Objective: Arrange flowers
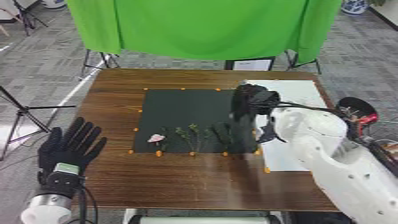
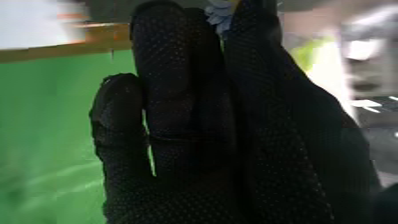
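Right hand [image 1: 251, 98] first: in the wrist view its fingers [image 2: 164, 65] are up close, pretty much straight and kept near each other, not balled up. There's a bit of a pale blue flower [image 2: 217, 15] peeking out between them up by the tips. Can't tell if they've really got a grip on it, tbh. From the head view that hand is over the right edge of the black mat [image 1: 169, 110], right where it meets the white sheet [image 1: 291, 159].

The other flower stuff is lying on the mat near its robot-side edge. The pink flower [image 1: 156, 138] is toward the left, some thin green sprigs [image 1: 188, 136] are in the middle, and a darker green sprig [image 1: 221, 134] is just right of those, all kinda in a row. Little orange markers [image 1: 159, 153] run around the mat.

The left hand [image 1: 67, 150] is way off by the table's left edge, open, fingers spread and pointing forward.

Further out it's the brown wooden table [image 1: 187, 187] under everything, a dark round container [image 1: 354, 101] with something red by it on the right, and a big green cloth [image 1: 204, 30] hanging past the far edge.
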### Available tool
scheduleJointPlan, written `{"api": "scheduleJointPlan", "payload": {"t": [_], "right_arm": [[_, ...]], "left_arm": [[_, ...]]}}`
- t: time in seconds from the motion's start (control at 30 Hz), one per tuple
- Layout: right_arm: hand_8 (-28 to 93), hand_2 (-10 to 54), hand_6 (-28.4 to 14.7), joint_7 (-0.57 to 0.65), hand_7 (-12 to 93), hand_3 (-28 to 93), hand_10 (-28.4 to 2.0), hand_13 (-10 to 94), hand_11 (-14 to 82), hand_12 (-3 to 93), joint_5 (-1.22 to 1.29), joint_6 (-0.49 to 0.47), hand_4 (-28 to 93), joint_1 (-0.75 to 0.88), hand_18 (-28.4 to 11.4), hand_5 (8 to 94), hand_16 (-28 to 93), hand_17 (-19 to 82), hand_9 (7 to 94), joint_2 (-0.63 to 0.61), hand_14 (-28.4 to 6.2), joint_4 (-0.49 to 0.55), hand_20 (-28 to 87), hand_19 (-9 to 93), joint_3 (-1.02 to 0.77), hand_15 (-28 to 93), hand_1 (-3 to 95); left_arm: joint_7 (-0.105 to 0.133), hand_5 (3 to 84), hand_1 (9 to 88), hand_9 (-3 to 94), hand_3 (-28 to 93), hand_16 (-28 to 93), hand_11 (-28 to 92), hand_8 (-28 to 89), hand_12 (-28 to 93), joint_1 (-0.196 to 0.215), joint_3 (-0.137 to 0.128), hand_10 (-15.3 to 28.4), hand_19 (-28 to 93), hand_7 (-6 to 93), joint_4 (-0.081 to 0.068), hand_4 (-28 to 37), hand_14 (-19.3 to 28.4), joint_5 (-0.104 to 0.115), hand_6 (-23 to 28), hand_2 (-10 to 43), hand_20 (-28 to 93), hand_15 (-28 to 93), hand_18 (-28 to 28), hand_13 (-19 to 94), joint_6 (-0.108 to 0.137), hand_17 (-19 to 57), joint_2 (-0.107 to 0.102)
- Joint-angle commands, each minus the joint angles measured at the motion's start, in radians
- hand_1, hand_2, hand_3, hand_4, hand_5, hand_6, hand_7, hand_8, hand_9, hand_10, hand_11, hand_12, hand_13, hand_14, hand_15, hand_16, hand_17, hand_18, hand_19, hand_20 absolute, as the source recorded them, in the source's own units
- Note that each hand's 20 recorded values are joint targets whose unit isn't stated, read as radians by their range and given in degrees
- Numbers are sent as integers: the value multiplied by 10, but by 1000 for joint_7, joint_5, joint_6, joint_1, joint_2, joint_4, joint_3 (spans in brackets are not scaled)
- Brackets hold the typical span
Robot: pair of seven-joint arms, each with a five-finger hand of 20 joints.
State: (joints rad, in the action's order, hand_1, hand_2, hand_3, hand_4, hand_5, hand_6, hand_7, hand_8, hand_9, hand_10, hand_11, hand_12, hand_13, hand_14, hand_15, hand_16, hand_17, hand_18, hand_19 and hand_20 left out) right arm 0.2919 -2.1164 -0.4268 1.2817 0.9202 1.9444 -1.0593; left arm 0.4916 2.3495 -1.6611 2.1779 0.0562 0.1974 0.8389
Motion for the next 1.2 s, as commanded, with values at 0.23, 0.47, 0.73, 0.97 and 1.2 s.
{"api": "scheduleJointPlan", "payload": {"t": [0.23, 0.47, 0.73, 0.97, 1.2], "right_arm": [[-12, -66, 35, -120, 218, 664, -68, 764, 51, 294, -156, -37, -283, -351, -200, 763, 403, 370, 837, 416, -52, -362, 415, 805, 338, 361, 578], [-16, -70, 33, -71, 220, 673, -68, 765, 47, 297, -173, -55, -283, -371, -201, 758, 410, 371, 834, 499, -50, -484, 415, 805, 353, 360, 578], [-25, -76, 21, -44, 216, 680, -76, 759, 47, 296, -213, -83, -283, -365, -203, 734, 421, 373, 814, 538, -44, -566, 414, 807, 338, 361, 579], [-27, -83, 13, -5, 213, 683, -79, 755, 54, 286, -219, -83, -283, -358, -204, 720, 426, 371, 797, 537, -44, -593, 413, 808, 344, 360, 578], [-44, -95, 11, 19, 234, 705, -83, 746, 93, 243, -185, -72, -283, -361, -204, 670, 434, 373, 738, 525, -40, -573, 402, 815, 349, 362, 563]], "left_arm": [[-30, 434, 285, 364, 722, -61, 211, -84, 114, -43, 47, 146, 354, 132, -4, -283, 155, -14, 82, 109, 113, 366, 146, 260, 17, -70, -12], [-36, 435, 285, 365, 722, -62, 211, -84, 114, -64, 57, 146, 354, 130, -7, -283, 154, -12, 82, 112, 113, 366, 146, 262, 23, -70, -27], [-33, 435, 287, 365, 720, -62, 211, -83, 114, -105, 81, 146, 355, 129, -19, -283, 154, -4, 83, 115, 112, 366, 145, 262, 12, -70, -28], [-34, 433, 284, 363, 721, -62, 209, -82, 115, -106, 72, 147, 354, 127, -20, -283, 155, -5, 82, 113, 112, 366, 145, 260, 11, -70, -29], [-66, 433, 295, 363, 722, -61, 209, -82, 115, -108, 61, 146, 354, 128, -21, -282, 154, -20, 82, 99, 112, 365, 145, 259, 13, -70, -21]]}}
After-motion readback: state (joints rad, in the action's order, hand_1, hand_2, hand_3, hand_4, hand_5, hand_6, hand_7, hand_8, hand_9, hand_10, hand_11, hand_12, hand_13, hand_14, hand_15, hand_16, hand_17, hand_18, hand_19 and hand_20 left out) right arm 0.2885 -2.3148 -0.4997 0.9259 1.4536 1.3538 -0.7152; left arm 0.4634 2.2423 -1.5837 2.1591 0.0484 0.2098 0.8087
